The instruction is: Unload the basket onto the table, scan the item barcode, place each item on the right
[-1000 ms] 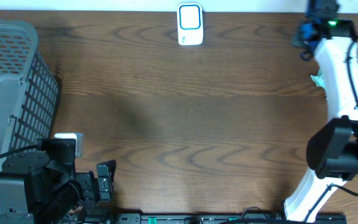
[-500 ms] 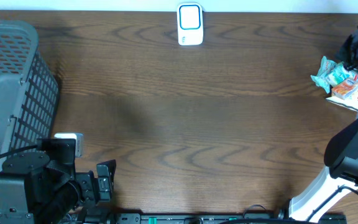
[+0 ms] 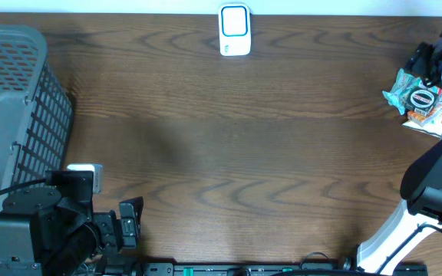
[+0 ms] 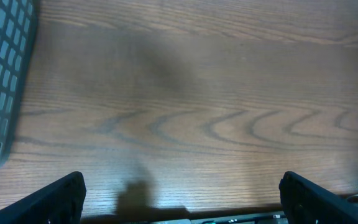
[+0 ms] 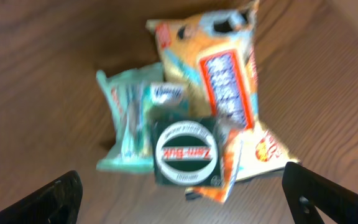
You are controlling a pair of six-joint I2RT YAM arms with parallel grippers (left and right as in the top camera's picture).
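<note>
Nearly the whole overhead view is being taken up by a wooden desk (image 3: 221, 138). Its dark brown top is being crossed by long, wavy grain lines running from the left edge toward the right edge. Beyond the far edge a narrow pale strip (image 3: 129, 6) is being shown; whether it is wall or floor cannot be told. The wood is being lit softly and evenly, and a faint, blurred shadow (image 3: 159, 146) is being cast on it, left of the desk's middle.
</note>
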